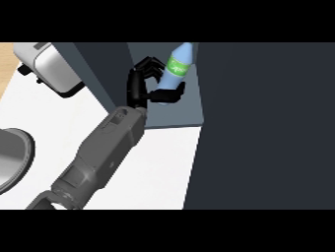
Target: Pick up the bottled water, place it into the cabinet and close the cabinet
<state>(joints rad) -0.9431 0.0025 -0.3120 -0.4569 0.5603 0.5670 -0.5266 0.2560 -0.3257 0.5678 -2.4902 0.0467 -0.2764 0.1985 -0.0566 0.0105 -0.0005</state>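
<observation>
Grey forearm (101, 157) is seen nearest, rising from 7 o'clock toward the cabinet (272, 123). Only one hand (150, 83) is shown, and which side it belongs to cannot be told. Its fingers are curled around the lower part of the bottle (178, 64), with the thumb pressed at the bottle's base. The bottle is held at 12 o'clock, inside the cabinet's open bay, its long axis nearly upright with the cap tipped slightly toward 1 o'clock. A toaster (50, 66) is seen at 10 o'clock, and a grey cylindrical object at 8 o'clock. Release onto the shelf is judged next, then door closing.
</observation>
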